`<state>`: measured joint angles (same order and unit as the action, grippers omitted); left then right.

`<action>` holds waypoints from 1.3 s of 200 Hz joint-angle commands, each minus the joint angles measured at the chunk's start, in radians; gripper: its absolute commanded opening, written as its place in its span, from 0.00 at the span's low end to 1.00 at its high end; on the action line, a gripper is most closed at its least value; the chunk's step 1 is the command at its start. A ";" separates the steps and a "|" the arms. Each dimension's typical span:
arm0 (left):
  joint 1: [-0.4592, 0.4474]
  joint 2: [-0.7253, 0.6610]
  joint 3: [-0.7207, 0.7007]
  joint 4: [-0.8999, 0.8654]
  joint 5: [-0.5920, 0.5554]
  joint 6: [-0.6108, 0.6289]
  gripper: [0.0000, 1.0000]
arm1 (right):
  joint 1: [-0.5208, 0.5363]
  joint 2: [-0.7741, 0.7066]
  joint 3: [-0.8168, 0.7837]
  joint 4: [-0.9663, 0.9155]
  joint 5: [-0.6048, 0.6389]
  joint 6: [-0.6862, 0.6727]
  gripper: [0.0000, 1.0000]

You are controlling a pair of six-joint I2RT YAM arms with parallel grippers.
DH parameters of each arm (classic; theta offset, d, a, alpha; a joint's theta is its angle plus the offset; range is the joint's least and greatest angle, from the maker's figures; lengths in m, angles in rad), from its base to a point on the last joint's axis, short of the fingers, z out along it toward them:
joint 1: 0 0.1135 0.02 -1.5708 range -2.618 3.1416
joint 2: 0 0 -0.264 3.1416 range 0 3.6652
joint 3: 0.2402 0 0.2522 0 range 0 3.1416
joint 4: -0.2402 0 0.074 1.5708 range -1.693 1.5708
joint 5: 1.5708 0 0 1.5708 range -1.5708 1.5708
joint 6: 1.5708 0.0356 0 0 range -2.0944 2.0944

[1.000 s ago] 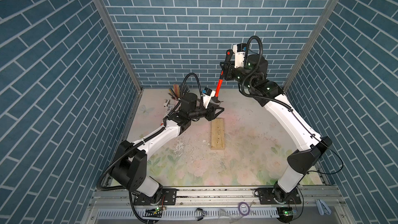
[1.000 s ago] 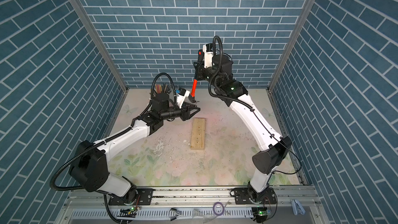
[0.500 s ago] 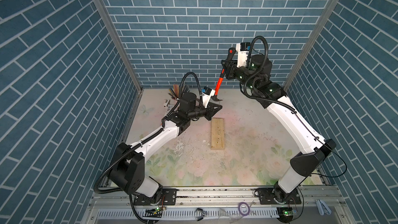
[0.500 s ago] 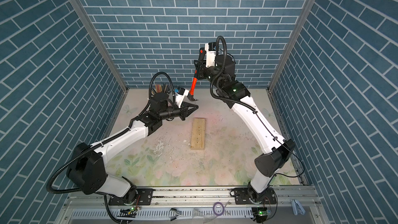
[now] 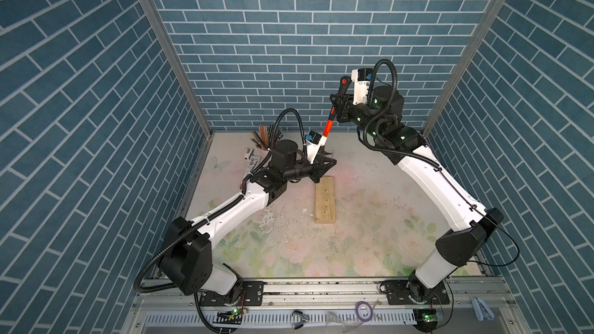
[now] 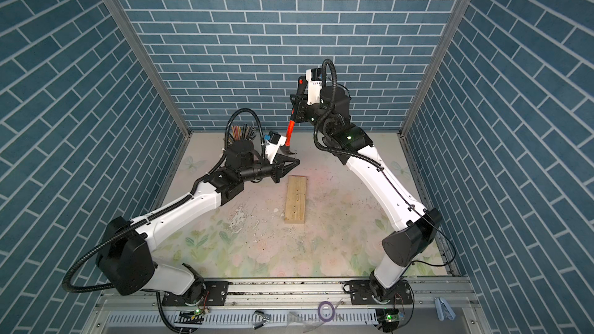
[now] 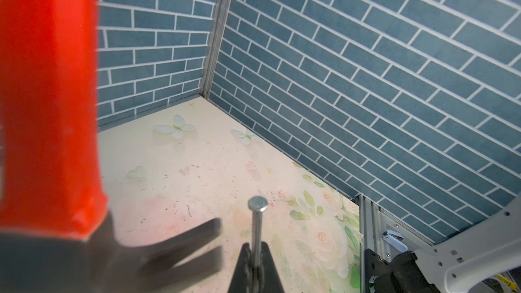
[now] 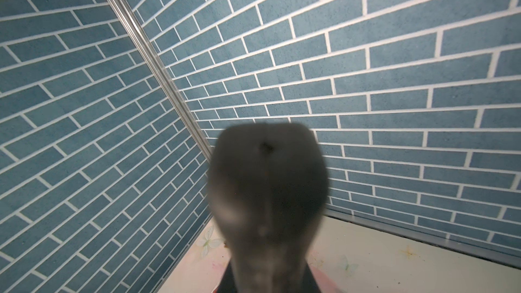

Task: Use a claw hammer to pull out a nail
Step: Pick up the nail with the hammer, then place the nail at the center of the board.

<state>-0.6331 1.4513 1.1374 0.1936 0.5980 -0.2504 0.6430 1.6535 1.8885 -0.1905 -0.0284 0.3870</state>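
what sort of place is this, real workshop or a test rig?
Most likely a lab robot cell, not a workshop: brick-pattern panels on metal posts, left arm and right arm bolted to a front rail, floral-print tabletop.

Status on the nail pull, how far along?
Looks done: the nail is clear of the wooden plank, which shows only holes in both top views. In hand: the left gripper is shut on the nail's shank; the right gripper holds the claw hammer by its black handle, claw beside the nail, not hooked on it. Left: probably just setting nail and hammer down.
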 commanded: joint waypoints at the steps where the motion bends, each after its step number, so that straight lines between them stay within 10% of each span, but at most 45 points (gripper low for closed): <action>1: -0.024 -0.037 0.045 0.018 0.003 0.024 0.00 | -0.003 -0.061 0.006 0.127 0.011 0.029 0.00; 161: -0.043 -0.023 0.087 -0.045 -0.034 -0.050 0.00 | -0.002 -0.124 -0.113 0.190 0.092 -0.059 0.00; 260: -0.042 -0.124 -0.061 -0.548 -0.447 -0.219 0.00 | -0.012 -0.207 -0.327 0.340 0.210 -0.204 0.00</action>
<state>-0.6727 1.3758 1.1156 -0.1886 0.2836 -0.3946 0.6384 1.4902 1.5585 -0.0082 0.1509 0.2195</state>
